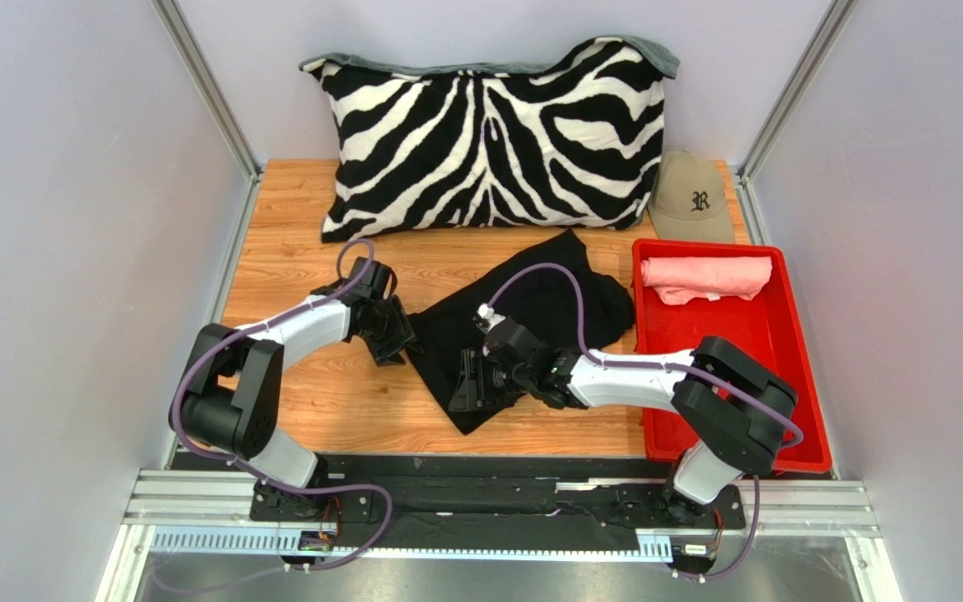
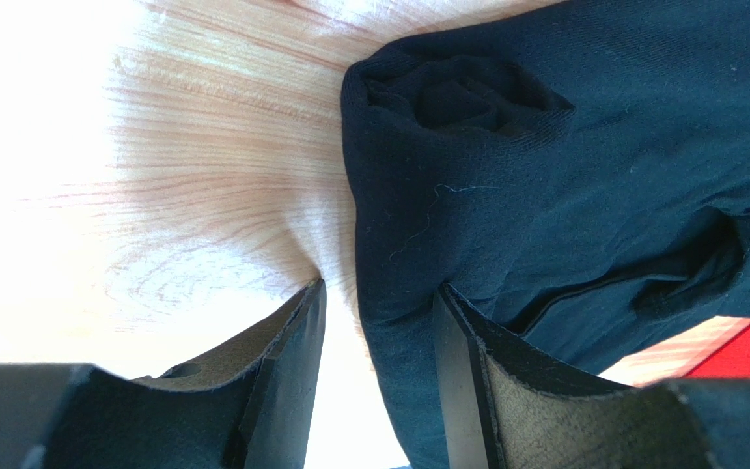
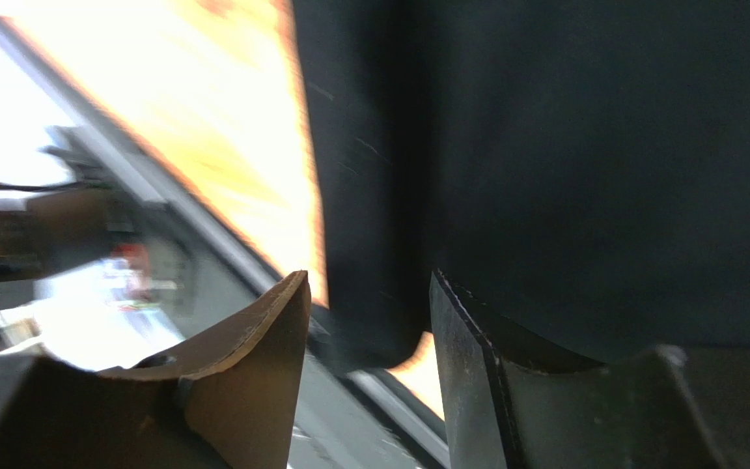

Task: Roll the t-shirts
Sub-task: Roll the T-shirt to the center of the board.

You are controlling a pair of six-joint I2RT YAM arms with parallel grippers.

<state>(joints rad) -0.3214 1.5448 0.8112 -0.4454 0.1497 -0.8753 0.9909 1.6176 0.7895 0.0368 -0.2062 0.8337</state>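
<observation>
A black t-shirt lies crumpled across the middle of the wooden table. A salmon pink t-shirt lies rolled at the far end of the red tray. My left gripper is at the black shirt's left edge. In the left wrist view it is open, with the edge of the black t-shirt running between its fingers and a gap on the left side. My right gripper is at the shirt's near corner. It is open, with the corner of the black t-shirt loose between its fingers.
A zebra-striped pillow leans against the back wall, with a tan cap to its right. The red tray fills the table's right side. Grey walls stand on both sides. The metal base rail runs along the near edge.
</observation>
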